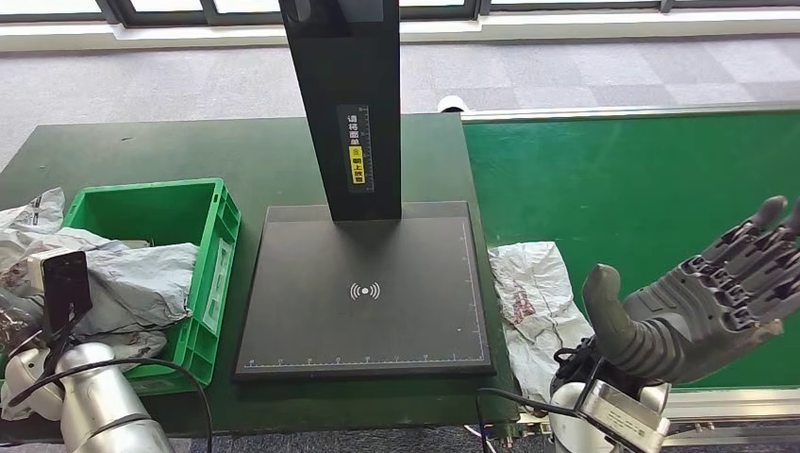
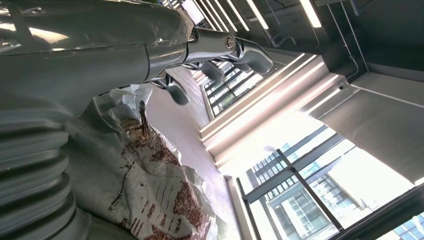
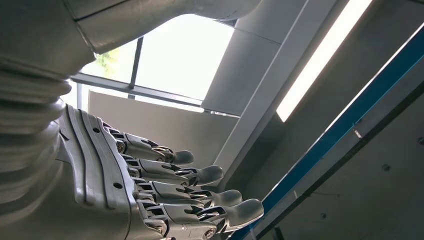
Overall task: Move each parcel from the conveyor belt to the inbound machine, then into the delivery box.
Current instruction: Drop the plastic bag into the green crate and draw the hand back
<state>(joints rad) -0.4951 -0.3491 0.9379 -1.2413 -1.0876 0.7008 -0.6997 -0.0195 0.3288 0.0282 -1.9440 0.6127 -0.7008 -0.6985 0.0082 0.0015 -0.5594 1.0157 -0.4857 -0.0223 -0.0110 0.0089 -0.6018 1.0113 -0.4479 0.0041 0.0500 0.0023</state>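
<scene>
The grey parcel (image 1: 528,307) lies at the green belt's (image 1: 641,217) near-left edge, long axis running away from the robot, just left of and below the right hand (image 1: 703,302), whose fingers (image 1: 750,250) are spread, holding nothing.

The left hand (image 2: 150,45) rests against a crumpled bag (image 2: 150,185); I cannot tell its grip.

One parcel (image 1: 531,304) at five o'clock; one green box (image 1: 216,247) at nine o'clock; one scanner (image 1: 364,293) at centre; two hands (image 1: 700,301).

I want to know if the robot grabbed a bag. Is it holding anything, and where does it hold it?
The right hand is open and holds nothing. A crumpled parcel lies against the left hand, but a grip cannot be told.
</scene>
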